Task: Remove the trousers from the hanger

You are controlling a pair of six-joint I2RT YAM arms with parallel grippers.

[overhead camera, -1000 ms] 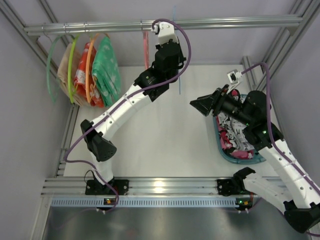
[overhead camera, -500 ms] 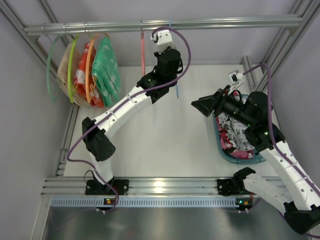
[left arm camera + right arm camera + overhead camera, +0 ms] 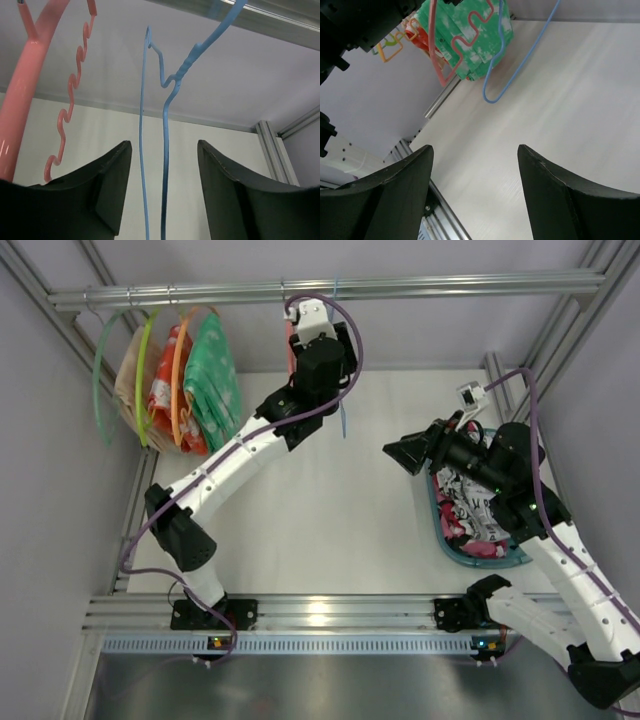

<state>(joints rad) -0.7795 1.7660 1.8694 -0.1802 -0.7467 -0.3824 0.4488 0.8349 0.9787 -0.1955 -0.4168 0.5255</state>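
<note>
Since the left gripper has its 2 fingers spread, the 2 thin wires of the hanger run down through the gap and appear to touch neither finger; nothing is pinched. The hanger's hook sits over the aluminium rail, with the salmon-pink hanger just beside it. The right gripper is also spread and empty, hovering above the table beside the teal basket.

The main risk, as I judge it, is a slanted retreat by the left arm; a finger could snag 1 of the wires and drag the hook off the rail, or swing it into the pink hanger. The right arm hangs over the basket, so a low sweep could catch cloth and pull it out.

The hanger is bare, slim and light blue, with no fabric on it. The trousers lie crumpled in the basket, white with black newsprint, among red-pink clothes and partly hidden by the right arm; the removal looks done.
</note>
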